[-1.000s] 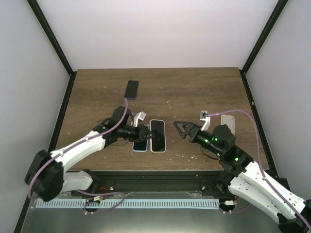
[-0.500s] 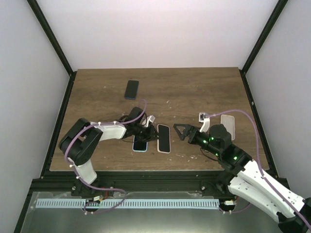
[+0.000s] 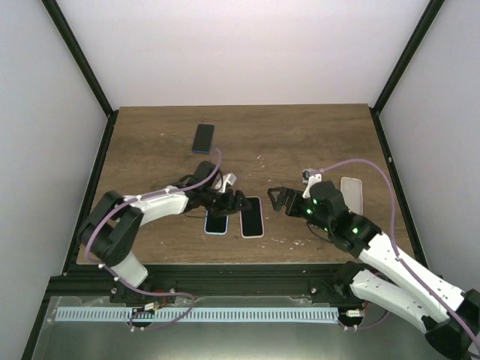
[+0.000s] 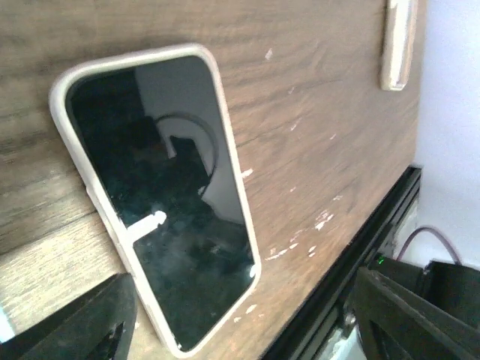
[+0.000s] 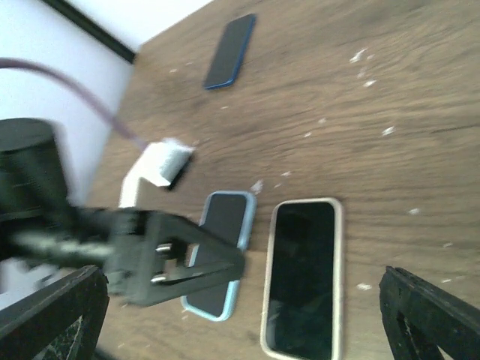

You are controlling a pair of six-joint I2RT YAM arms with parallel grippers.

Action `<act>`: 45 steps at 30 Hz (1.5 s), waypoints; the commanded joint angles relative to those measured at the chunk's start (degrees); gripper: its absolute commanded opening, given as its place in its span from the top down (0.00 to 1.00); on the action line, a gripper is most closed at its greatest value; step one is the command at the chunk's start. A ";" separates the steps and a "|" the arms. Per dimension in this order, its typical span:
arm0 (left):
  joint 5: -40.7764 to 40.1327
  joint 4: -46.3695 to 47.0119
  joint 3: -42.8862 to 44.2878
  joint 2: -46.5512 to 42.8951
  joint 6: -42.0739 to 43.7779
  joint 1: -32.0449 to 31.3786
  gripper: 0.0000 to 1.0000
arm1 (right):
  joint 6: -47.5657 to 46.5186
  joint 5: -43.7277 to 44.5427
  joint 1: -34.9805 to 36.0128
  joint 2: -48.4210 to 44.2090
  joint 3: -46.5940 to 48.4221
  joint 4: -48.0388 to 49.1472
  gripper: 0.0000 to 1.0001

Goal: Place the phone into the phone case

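Observation:
A black-screened phone with a white case round its rim [image 3: 251,217] [image 4: 161,202] [image 5: 302,274] lies flat near the table's front edge. My left gripper [image 3: 232,202] [image 4: 240,330] [image 5: 180,259] stands open just above its left side, holding nothing. A blue-rimmed case [image 3: 216,223] [image 5: 221,251] lies to the left, partly under that gripper; I cannot tell whether a phone is in it. A bare dark phone [image 3: 203,138] [image 5: 231,51] lies at the back. My right gripper [image 3: 279,201] [image 5: 240,330] hovers open and empty to the right of the white-rimmed phone.
A white case [image 3: 351,191] [image 4: 397,41] lies at the right of the table [image 3: 300,142]. The black frame rail [image 3: 225,270] runs along the front edge close to the phones. White scuff marks dot the wood.
My left gripper has opened and let go of the white-rimmed phone, which slid right and now lies slightly tilted. The left arm folded inward. My right gripper moved a little down.

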 commanded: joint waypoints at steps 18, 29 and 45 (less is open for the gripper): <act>-25.84 -36.38 10.03 -29.69 15.89 2.99 0.00 | -19.00 14.25 -24.73 34.63 18.22 -12.04 0.33; -23.57 -35.72 5.11 -35.53 22.26 3.02 0.00 | -23.67 11.70 -40.44 42.72 17.23 -11.60 0.67; -26.41 -35.54 3.75 -37.44 24.85 3.06 0.00 | -28.84 7.29 -46.25 51.26 16.43 -7.10 0.74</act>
